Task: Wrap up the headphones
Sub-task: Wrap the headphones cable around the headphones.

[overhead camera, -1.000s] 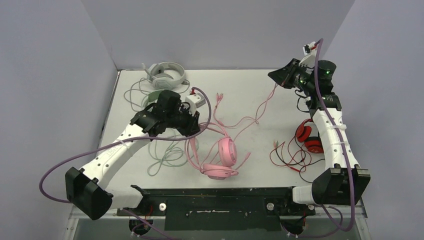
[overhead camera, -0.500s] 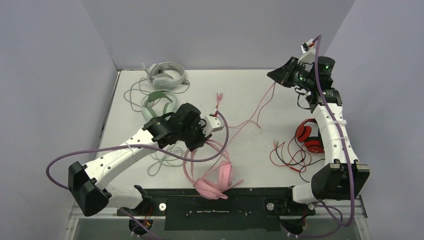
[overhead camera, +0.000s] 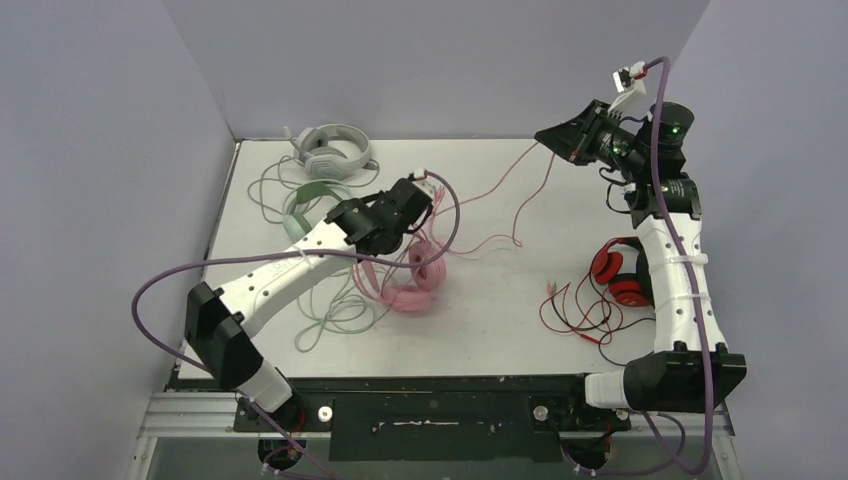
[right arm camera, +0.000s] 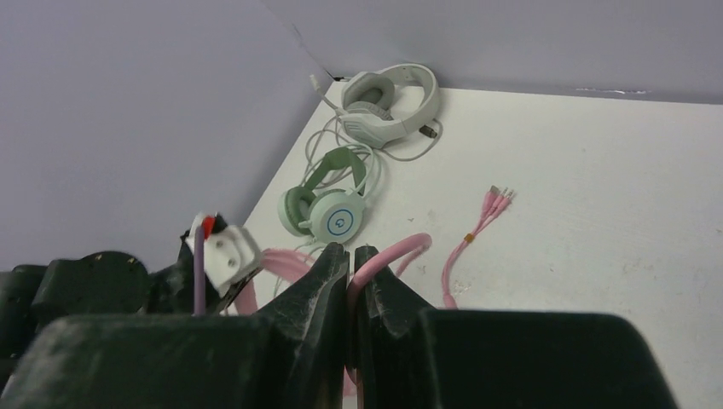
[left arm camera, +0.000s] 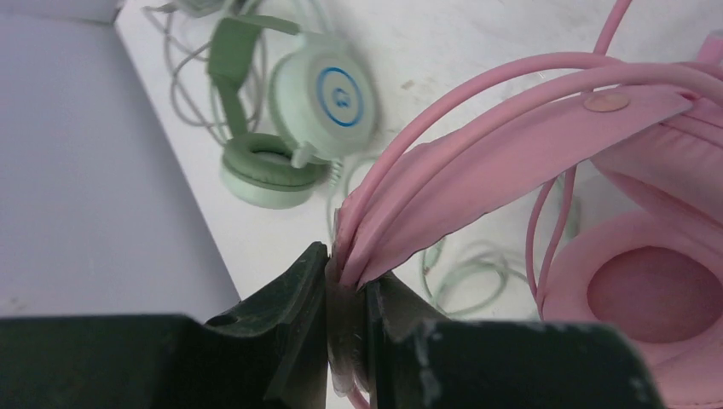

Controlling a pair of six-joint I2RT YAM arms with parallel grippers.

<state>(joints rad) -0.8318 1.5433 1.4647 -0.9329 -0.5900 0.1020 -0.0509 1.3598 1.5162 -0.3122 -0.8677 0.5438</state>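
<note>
My left gripper (overhead camera: 405,222) (left arm camera: 346,274) is shut on the headband of the pink headphones (overhead camera: 416,282) (left arm camera: 520,141), whose cups hang below it over the table's middle left. The thin pink cable (overhead camera: 512,205) (right arm camera: 399,250) runs from them up to my right gripper (overhead camera: 548,138) (right arm camera: 351,257), which is raised at the back right and shut on it. Its plug ends (right arm camera: 496,199) lie on the table. The mint green headphones (overhead camera: 306,206) (left arm camera: 328,95) (right arm camera: 331,210) lie just left of the pink ones. The pale grey-white headphones (overhead camera: 331,150) (right arm camera: 390,95) sit in the back left corner.
A red headset (overhead camera: 612,270) with tangled red and black cables (overhead camera: 577,316) lies beside the right arm. Pale green and white cable loops (overhead camera: 330,312) spread along the left side. Grey walls close off the left, back and right of the table (overhead camera: 480,330).
My left gripper has carried the pink headphones from the front edge back towards the table's middle left. My right gripper has risen and moved slightly back, still on the cable.
</note>
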